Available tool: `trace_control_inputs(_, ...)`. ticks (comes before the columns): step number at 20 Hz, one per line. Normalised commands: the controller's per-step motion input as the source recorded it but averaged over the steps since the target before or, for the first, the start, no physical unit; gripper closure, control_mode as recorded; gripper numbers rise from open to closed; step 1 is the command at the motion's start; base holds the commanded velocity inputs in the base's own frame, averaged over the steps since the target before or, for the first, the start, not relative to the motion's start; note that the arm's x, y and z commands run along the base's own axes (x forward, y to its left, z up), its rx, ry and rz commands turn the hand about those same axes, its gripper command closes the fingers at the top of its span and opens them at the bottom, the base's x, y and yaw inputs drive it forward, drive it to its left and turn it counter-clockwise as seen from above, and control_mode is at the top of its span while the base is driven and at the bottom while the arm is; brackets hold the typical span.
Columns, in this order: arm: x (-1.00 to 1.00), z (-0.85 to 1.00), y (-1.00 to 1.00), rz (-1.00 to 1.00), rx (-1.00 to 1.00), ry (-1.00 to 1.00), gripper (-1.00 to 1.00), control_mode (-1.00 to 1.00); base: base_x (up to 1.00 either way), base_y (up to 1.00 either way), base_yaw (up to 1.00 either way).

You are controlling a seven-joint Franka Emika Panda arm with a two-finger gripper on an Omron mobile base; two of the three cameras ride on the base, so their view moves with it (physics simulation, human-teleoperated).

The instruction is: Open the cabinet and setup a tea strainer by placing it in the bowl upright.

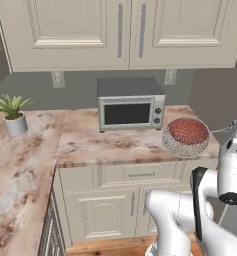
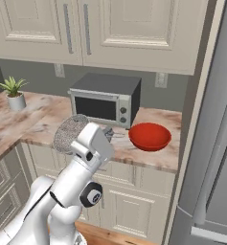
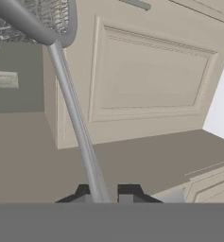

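Holding the tea strainer (image 3: 61,85) by its thin wire handle, the gripper (image 3: 106,193) has its two dark fingertips nearly shut, one on each side of the wire. In the hand view the handle runs from between the tips up to the mesh basket at the top left corner.

Left base view: the strainer's mesh basket (image 1: 186,144) is in the air in front of the counter edge, tilted, and the red bowl (image 1: 188,129) shows through and above the mesh. Whether mesh and bowl touch, cannot tell from that angle. Right base view settles it: the basket (image 2: 69,134) sits up beside the white hand, well apart from the bowl (image 2: 150,136), which stands on the marble counter (image 2: 148,155) just right of the toaster oven (image 2: 104,100).

Bowl is upright and has nothing in it that I can see.

Behind it, the grey wall with two outlets (image 2: 160,79), cream wall cabinets (image 2: 134,28) above with grey bar handles, doors closed. Cream drawers and doors (image 1: 115,200) under the counter, also closed. A small potted plant (image 1: 13,114) stands on the counter's left wing, far from the bowl. At the right edge of the right base view a grey fridge (image 2: 215,158) stands beside the counter end. The hand view also shows a raised-panel cream door (image 3: 146,75) behind the strainer handle.
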Motion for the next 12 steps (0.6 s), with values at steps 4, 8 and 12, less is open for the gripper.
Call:
trace_control_inputs(4,0.0,0.0,0.0,0.0,0.0,0.0,1.0,-1.0,0.0,0.0,0.0)
trace_control_inputs(8,0.0,0.0,0.0,0.0,0.0,0.01,1.0,-1.0,0.0,0.0,0.0)
trace_control_inputs(12,0.27,0.1,-0.02,-0.09,0.0,0.21,1.0,-1.0,0.0,0.0,0.0)
